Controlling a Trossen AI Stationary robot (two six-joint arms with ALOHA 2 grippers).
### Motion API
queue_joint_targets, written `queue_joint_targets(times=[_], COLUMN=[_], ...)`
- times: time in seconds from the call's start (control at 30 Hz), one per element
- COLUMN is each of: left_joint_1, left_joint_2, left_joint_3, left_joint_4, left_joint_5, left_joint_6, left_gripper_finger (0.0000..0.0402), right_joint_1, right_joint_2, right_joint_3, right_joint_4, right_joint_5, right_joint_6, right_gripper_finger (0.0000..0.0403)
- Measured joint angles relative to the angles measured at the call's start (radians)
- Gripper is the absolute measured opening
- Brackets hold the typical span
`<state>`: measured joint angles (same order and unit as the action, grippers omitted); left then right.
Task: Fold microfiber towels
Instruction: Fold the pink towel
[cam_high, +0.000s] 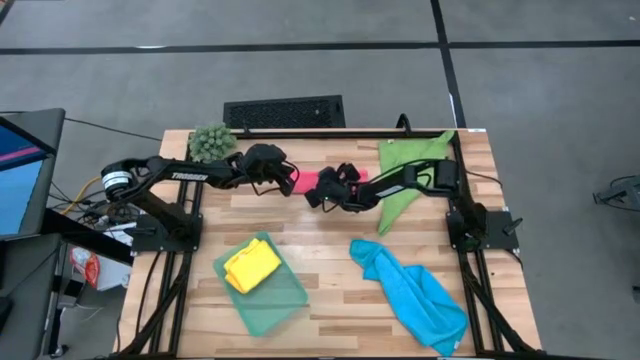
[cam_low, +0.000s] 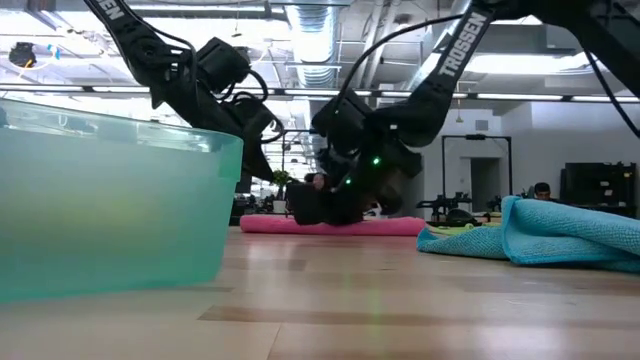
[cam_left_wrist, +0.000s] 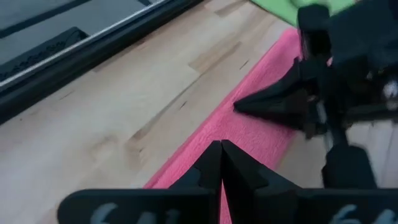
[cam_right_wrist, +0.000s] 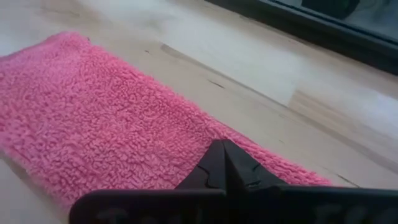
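Pinching the pink towel (cam_high: 318, 180) at mid-table, right gripper (cam_right_wrist: 222, 163) clamps an edge with fingers together, probably to carry a fold. Yellow towel (cam_high: 251, 266) sits in the tray (cam_high: 285, 300).

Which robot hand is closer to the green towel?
The right one. The right gripper sits at the pink towel, with the green towel just past it on its own side. The left gripper is at the pink towel's far end, farther away.
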<state>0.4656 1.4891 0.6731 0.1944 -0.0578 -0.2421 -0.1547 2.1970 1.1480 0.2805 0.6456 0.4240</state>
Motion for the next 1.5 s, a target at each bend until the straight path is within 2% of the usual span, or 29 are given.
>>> queue_joint_targets(times=[0.27,0.33,0.53,0.6,0.73,1.1,1.27,1.4,1.5], left_joint_1=[0.001,0.001,0.001,0.001,0.001,0.001,0.001,0.001,0.001], left_joint_2=[-0.005,-0.005,-0.028,-0.041,-0.055,-0.057,-0.057,-0.057,-0.057], left_joint_3=[0.000,0.000,0.000,0.000,0.000,0.000,0.000,0.000,0.000], left_joint_4=[0.003,0.003,0.008,0.009,0.010,0.003,0.004,0.006,0.006], left_joint_5=[0.046,0.062,0.071,0.066,0.061,0.061,0.062,0.061,0.059], left_joint_6=[-0.032,-0.039,-0.052,-0.048,-0.041,-0.032,-0.032,-0.032,-0.030], left_gripper_finger=[0.0000,0.0000,0.0000,0.0000,0.0000,0.0000,0.0000,0.0000,0.0000], right_joint_1=[0.004,0.000,-0.008,-0.009,0.034,0.105,0.102,0.092,0.068], right_joint_2=[0.032,0.000,-0.154,-0.188,-0.169,0.018,-0.033,-0.130,-0.155], right_joint_3=[0.012,0.008,0.006,-0.008,-0.016,-0.007,-0.014,-0.010,-0.011], right_joint_4=[0.004,-0.017,-0.015,-0.017,-0.037,-0.047,-0.101,-0.078,-0.065], right_joint_5=[-0.012,-0.022,0.064,0.080,0.086,0.137,0.118,0.201,0.214], right_joint_6=[-0.012,-0.064,-0.194,-0.192,-0.135,0.115,0.056,-0.029,-0.040], right_gripper_finger=[0.0006,0.0006,0.0007,0.0007,0.0004,0.0005,0.0008,0.0008,0.0007])
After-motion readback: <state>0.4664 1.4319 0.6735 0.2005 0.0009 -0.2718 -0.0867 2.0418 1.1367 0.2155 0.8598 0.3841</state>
